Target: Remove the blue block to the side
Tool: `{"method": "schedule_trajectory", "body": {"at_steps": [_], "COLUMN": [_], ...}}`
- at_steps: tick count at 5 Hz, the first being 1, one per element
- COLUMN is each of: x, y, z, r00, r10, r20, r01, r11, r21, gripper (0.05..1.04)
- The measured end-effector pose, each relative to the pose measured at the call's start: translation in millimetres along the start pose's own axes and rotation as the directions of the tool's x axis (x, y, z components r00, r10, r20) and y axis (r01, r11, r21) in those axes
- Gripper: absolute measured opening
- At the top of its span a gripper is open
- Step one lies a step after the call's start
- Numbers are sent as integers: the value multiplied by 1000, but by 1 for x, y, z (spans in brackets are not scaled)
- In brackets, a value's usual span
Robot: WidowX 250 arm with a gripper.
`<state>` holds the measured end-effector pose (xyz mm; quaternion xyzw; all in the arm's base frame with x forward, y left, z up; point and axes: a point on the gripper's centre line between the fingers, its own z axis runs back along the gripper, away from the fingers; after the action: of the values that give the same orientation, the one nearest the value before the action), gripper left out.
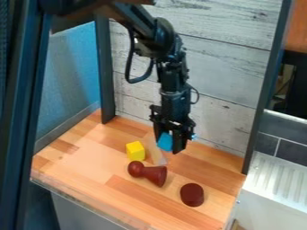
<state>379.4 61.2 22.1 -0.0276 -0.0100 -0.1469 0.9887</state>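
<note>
Blue block (165,142) clamped in fingers (178,143); nearby: yellow cube (135,151), red peg (154,174), maroon cylinder (192,195), perhaps.

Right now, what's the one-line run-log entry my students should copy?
gripper: closed on blue block | yellow block: on wooden tabletop | dark red rounded piece: nearer camera

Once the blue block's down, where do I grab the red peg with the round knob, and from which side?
I'd come from above onto the narrow neck of the red peg, closing across its length. It lies on its side, and the knob and flared body either side of that waist should limit sliding. The yellow block sits just behind the knob, so mind the far side.
</note>
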Motion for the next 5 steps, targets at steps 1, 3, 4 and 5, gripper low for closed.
{"method": "schedule_trajectory", "body": {"at_steps": [1,3,4,5], "x": [10,-2,-4,-8], "y": [-13,-47,-60,-67], "z": [-14,-41,-47,-51], "r00": [998,990,987,984], "r10": [-58,-126,-142,-158], "r20": [-11,-63,-73,-83], "r01": [58,126,142,158], "r11": [998,992,990,987], "r21": [8,-6,-13,-15], "gripper": [595,595,595,595]}}
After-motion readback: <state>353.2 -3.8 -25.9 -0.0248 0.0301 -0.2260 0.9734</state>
